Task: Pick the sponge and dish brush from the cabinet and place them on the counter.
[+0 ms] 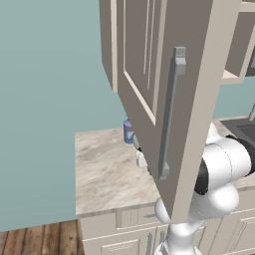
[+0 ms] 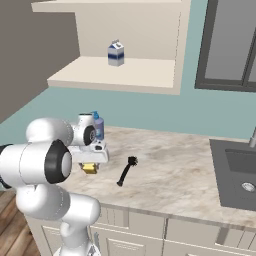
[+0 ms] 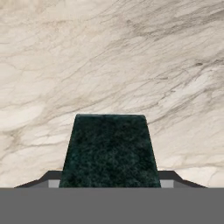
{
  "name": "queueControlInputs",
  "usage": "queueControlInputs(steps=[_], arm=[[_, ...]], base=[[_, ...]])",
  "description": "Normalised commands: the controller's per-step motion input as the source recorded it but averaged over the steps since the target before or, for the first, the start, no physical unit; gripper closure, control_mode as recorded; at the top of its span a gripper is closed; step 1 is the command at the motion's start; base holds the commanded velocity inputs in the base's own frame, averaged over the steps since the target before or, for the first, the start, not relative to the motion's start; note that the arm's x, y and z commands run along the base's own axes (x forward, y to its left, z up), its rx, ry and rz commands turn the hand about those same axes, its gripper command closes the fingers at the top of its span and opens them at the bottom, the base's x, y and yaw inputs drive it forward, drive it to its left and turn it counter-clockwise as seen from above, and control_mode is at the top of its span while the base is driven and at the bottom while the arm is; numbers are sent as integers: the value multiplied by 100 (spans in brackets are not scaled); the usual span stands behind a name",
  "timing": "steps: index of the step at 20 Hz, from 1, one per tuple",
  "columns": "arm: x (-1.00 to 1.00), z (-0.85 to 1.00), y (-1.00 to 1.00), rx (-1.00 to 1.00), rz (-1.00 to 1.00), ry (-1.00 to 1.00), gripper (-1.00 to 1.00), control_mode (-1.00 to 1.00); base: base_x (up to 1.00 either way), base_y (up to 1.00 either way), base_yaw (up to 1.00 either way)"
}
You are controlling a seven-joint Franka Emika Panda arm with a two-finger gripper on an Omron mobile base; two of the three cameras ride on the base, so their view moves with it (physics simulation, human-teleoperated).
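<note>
My gripper hangs low over the left part of the counter, shut on the sponge, a yellow block with a dark green top. In the hand view the sponge's green face sits between my gripper's two fingertips, with marbled stone behind it. The dish brush, black, lies flat on the counter just right of the gripper. The cabinet stands open above. Its door, swung out, hides most of the hand in the left base view.
A blue soap bottle stands on the counter right behind the gripper. A milk carton sits on the cabinet shelf. A dark sink is set into the counter at the right. Drawers run below the counter's front edge.
</note>
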Motion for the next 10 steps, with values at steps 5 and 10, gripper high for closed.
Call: queueControlInputs(steps=[5, 10], arm=[[22, -2, 0, 0, 1, -21, 100, -100], [33, -5, 0, 0, 0, -18, 100, -100]], base=[[0, 0, 0], [0, 0, 0]])
